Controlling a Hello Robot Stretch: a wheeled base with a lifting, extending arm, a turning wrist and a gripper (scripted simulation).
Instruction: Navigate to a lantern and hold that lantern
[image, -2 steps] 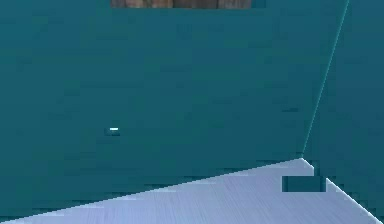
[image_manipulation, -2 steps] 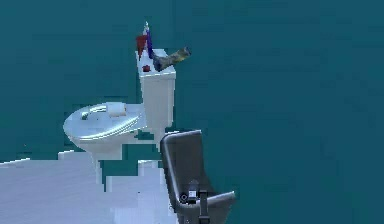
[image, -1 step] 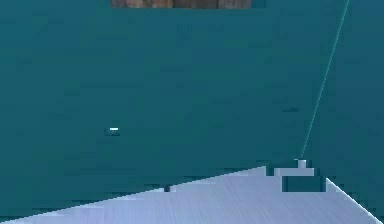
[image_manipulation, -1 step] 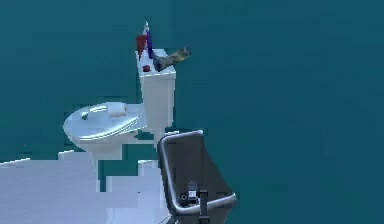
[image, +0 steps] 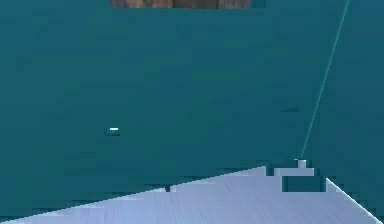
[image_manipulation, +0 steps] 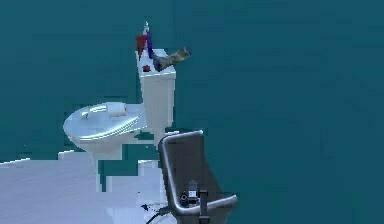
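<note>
Lantern cannot be picked out for certain among three small things seen on the toilet tank (image_manipulation: 157, 95) in the arm side view; an upright red, white and blue thing (image_manipulation: 143, 40) is set at the left end of the tank's top, a brown-grey thing (image_manipulation: 178, 57) is laid at its right end, and a small red thing (image_manipulation: 147, 68) is seen just below the first; all three are placed well beyond the fingers (image_manipulation: 158, 210), farther up the picture. The white toilet (image_manipulation: 100, 122) is stood against a teal wall (image_manipulation: 290, 90), its bowl turned to the picture's left, beyond the fingers and left of them; pale floor (image_manipulation: 45, 185) is spread to their left. The gripper (image_manipulation: 165, 209) is glimpsed at the bottom edge near the middle, its far end hard to make out; a dark panel with a grey frame (image_manipulation: 183, 160) is stood right behind it, between the fingers and the tank; whether anything is held cannot be told, and the fingers' state cannot be told either.

In the forward view the teal wall (image: 190, 90) is faced; a wedge of pale floor (image: 200, 200) is shown along the bottom; a brown strip (image: 165, 3) is cut by the top edge; a tiny white speck (image: 114, 129) is marked on the wall; a thin pale line (image: 325, 80) is drawn down the wall at the right.
</note>
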